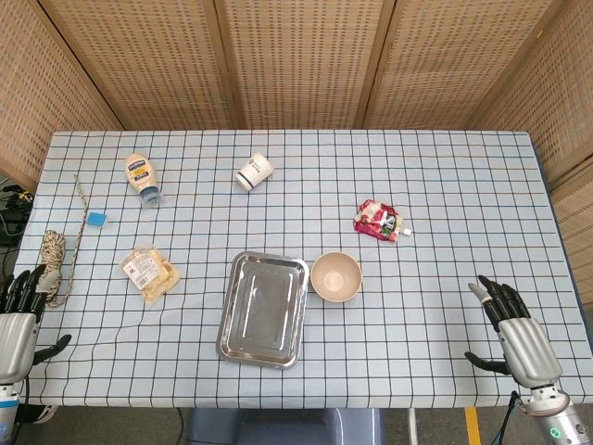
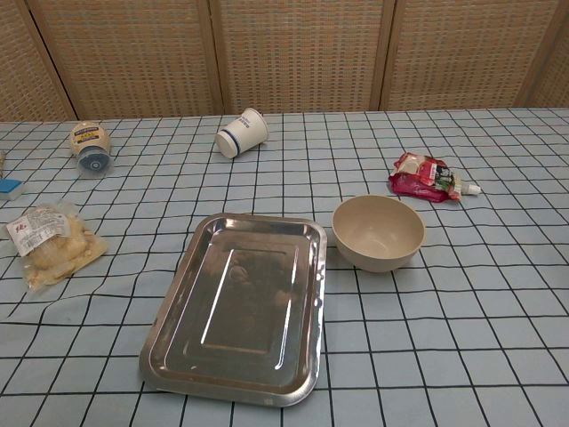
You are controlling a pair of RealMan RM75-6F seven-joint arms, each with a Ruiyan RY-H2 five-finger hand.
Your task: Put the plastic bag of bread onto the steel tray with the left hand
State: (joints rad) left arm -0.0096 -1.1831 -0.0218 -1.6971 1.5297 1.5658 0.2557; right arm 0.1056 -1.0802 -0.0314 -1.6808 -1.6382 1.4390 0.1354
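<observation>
Far lower left of the head view, the left hand (image 1: pixel 18 320) sits at the table edge, fingers apart, holding nothing. Just right of it, the plastic bag of bread (image 1: pixel 150 272) lies flat on the checked cloth, well apart from the steel tray (image 1: pixel 264 309) at lower centre. A beige bowl (image 1: pixel 335 276) sits beside the tray. Lower right, the right hand (image 1: pixel 516 336) is loose and empty too.
</observation>
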